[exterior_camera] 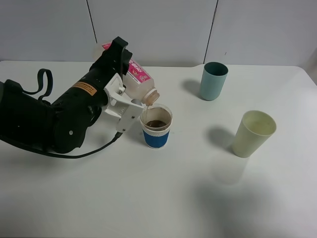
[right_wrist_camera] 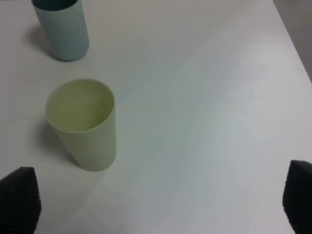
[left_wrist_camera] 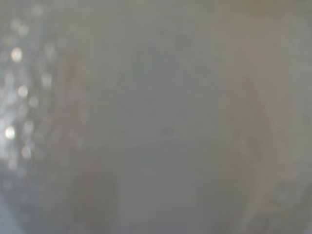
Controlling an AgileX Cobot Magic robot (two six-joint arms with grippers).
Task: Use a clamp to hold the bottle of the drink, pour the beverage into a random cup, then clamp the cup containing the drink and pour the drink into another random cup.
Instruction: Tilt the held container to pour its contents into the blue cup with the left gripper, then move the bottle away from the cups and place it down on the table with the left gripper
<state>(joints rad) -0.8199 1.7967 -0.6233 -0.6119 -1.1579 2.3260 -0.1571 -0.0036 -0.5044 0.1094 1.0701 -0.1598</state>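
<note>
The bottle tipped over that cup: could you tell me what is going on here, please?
The left hand holds the bottle tilted, its mouth over the blue-sleeved paper cup, pouring; brown drink sits in that cup. The teal cup and the pale green cup stand apart on the table, the pale one empty. The right hand is open near the pale green cup, holding nothing.

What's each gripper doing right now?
Left gripper: shut on the bottle, tipped over the blue-sleeved cup.
Right gripper: open, holding nothing.
</note>
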